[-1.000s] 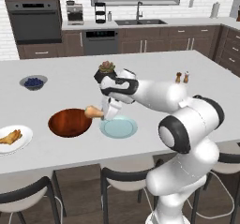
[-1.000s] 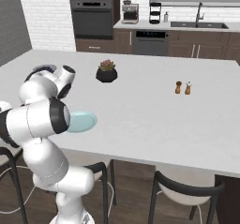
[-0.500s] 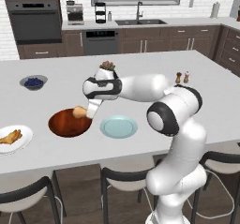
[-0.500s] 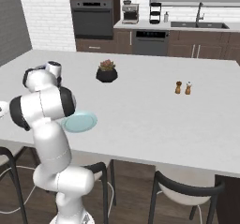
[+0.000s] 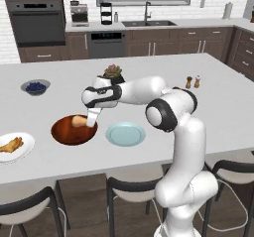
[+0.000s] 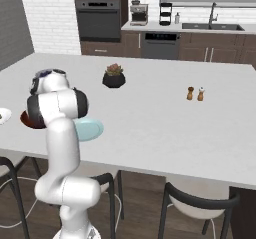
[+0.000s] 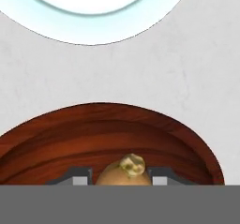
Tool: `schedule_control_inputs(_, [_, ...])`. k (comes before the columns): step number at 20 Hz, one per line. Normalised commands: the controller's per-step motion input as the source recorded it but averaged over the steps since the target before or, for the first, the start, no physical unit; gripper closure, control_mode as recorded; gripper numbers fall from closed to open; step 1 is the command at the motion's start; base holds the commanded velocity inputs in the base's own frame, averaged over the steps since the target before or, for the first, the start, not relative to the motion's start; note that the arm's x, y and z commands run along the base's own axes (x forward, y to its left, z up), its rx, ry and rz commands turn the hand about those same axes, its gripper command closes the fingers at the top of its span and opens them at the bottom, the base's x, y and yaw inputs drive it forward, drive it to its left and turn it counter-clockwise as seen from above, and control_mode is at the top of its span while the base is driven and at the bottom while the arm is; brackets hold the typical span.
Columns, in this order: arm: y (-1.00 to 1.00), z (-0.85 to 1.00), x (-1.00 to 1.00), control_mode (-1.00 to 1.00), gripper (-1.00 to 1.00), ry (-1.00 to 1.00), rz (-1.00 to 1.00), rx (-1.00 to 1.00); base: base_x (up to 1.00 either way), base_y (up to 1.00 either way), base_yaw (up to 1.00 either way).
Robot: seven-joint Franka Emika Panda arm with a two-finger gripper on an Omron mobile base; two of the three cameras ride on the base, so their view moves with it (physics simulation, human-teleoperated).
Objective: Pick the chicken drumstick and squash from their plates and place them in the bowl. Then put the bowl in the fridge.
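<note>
My gripper point(image 5: 91, 120) is shut on the squash point(image 5: 79, 121), a tan pear-shaped piece held low over the dark wooden bowl point(image 5: 69, 134). In the hand view the squash point(image 7: 124, 173) sits between my fingertips point(image 7: 78, 178), with the bowl point(image 7: 70, 138) right beneath it. The pale blue-green plate point(image 5: 125, 134) lies bare just right of the bowl. The chicken drumstick point(image 5: 11, 145) rests on the white plate point(image 5: 22, 151) at the far left. The fridge is out of view.
A black plant pot point(image 5: 113, 74) stands behind my arm. A small grey bowl of blue berries point(image 5: 35, 87) sits at the back left. Two shakers point(image 5: 192, 82) stand to the right. Stools line the counter's near edge.
My arm has swung left, carrying the squash from above the blue-green plate to over the wooden bowl, and has come down lower. The grip has stayed the same.
</note>
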Motion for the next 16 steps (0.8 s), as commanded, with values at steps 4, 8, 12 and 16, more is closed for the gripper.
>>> schedule_control_inputs(4, [0.22,-0.31,0.31,-1.0,1.0,0.0,0.0,-0.01,0.0,0.0,0.0])
schedule_control_inputs(8, [0.12,-0.19,0.25,-1.0,1.0,0.01,0.0,-0.02,0.0,0.0,0.0])
schedule_control_inputs(12, [0.09,-0.32,0.13,-1.0,1.0,0.0,0.0,-0.02,0.0,0.0,0.0])
schedule_control_inputs(16, [0.07,-0.34,0.13,-1.0,1.0,0.0,0.0,-0.02,0.0,0.0,0.0])
